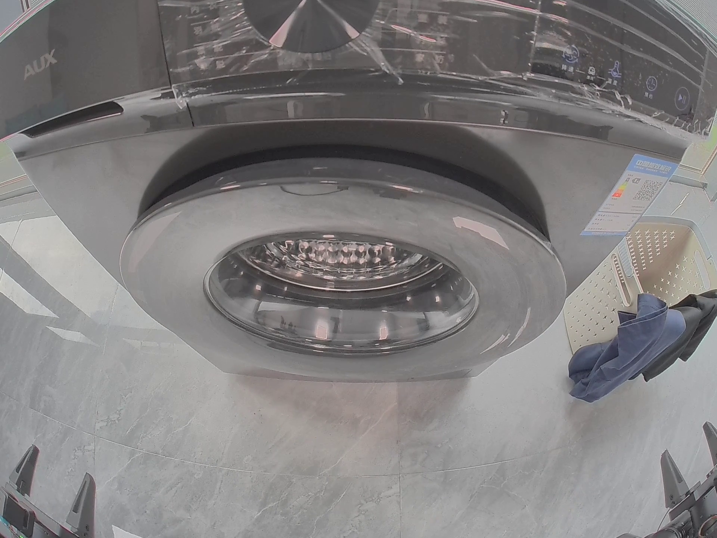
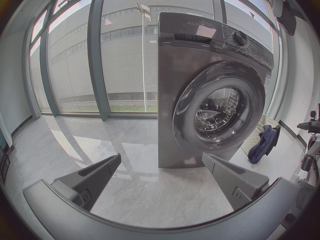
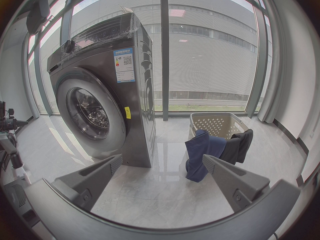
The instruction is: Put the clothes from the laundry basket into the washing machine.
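Glossy grey marble floor point(image 1: 299, 442), tall windows point(image 2: 96, 57) with dark frames, grey slatted building point(image 3: 213, 60) outside, street lamp point(image 2: 144, 50) before it, strip of grass point(image 3: 206, 108) below, pale curtain point(image 3: 271, 84)

Your count for this station:
- Washing machine point(image 1: 89, 166): one, with one door point(image 1: 343, 293) and one dial point(image 1: 310, 1).
- Laundry basket point(image 1: 665, 255): one.
- Garments: two, namely one blue garment point(image 1: 624, 349) and one black garment point(image 1: 691, 323).
- Stickers on the machine: two, namely one blue-edged label point(image 1: 631, 196) and one yellow sticker point(image 3: 127, 112).
- Grippers: two, namely your left gripper point(image 1: 59, 465) and your right gripper point(image 1: 686, 442).
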{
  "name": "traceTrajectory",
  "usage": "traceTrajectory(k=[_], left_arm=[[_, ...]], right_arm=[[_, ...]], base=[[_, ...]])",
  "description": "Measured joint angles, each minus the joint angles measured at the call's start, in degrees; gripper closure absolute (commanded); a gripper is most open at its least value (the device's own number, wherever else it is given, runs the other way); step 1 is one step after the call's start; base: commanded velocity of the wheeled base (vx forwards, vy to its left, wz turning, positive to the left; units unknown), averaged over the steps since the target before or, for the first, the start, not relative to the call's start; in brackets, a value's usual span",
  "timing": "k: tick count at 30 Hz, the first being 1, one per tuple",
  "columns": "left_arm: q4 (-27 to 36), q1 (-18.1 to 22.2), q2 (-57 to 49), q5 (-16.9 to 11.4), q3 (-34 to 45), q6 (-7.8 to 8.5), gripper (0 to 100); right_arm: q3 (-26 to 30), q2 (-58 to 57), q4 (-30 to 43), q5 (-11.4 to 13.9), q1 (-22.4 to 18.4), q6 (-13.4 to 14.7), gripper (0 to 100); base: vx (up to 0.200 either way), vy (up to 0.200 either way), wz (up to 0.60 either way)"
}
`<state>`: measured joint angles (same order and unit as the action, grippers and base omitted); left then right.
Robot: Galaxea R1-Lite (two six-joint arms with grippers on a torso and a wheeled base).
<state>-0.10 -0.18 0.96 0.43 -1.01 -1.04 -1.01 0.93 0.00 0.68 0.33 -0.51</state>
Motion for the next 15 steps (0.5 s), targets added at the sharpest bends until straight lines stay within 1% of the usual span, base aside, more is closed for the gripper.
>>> traceTrajectory(k=[3,9,15], left_arm=[[0.0,0.0,0.0,0.0,0.0,0.0,0],[0.0,0.0,0.0,0.0,0.0,-0.02,0],[0.0,0.0,0.0,0.0,0.0,0.0,0]], right_arm=[[0.0,0.0,0.0,0.0,0.0,0.0,0],[0.0,0.0,0.0,0.0,0.0,0.0,0],[0.0,0.0,0.0,0.0,-0.1,0.0,0]], base=[[0.0,0.0,0.0],[0.2,0.0,0.0],[0.0,0.0,0.0]])
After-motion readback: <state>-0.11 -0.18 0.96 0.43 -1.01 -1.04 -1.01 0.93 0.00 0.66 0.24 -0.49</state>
